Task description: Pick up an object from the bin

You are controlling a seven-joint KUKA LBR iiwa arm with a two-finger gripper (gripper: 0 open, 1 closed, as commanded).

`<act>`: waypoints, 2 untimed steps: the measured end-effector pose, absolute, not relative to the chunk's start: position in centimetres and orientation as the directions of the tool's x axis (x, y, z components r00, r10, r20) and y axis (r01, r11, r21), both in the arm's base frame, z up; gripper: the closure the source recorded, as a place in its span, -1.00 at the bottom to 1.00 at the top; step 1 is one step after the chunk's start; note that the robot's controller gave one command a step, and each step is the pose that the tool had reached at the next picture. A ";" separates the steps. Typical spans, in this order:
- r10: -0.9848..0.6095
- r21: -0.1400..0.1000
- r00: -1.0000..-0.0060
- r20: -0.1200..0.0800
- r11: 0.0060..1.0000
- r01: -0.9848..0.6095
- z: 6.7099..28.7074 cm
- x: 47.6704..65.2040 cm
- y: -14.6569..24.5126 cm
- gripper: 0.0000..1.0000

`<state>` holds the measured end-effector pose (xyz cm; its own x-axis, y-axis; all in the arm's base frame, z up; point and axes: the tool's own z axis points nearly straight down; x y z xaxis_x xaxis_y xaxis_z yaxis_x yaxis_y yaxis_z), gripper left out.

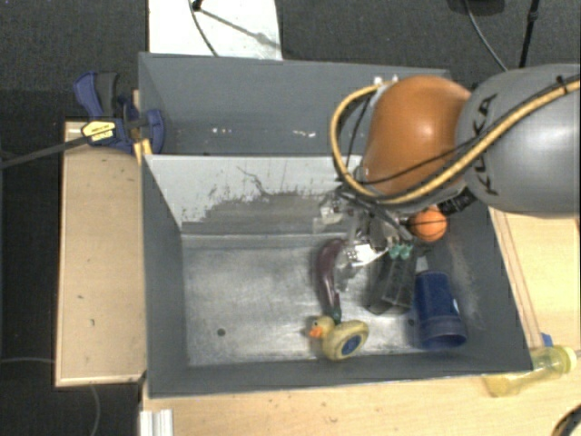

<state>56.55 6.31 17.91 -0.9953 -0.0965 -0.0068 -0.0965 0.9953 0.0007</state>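
Observation:
My gripper hangs low over the right half of the bin, below the arm's wrist. A dark purple aubergine-shaped thing lies just to its left, very close to it or touching it. A black boxy thing lies right of the gripper, on the bin floor. Behind the gripper an orange ball rests near the right wall. Towards the front lies a small yellow duck with a round blue patch on its body.
A dark blue cup lies on its side at the front right, next to the black thing. The arm and its cables cover the back right corner. The left half of the bin floor is bare metal with scuff marks.

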 end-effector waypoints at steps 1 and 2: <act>-0.312 -0.001 -0.950 -0.007 0.950 -0.312 11.3 55.5 4.8 -1.00; -0.451 -0.003 -0.892 -0.019 0.893 -0.451 7.6 56.7 2.3 1.00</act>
<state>56.75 2.26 7.56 -0.8923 -0.4510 -0.0195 -0.4510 0.8925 -0.0034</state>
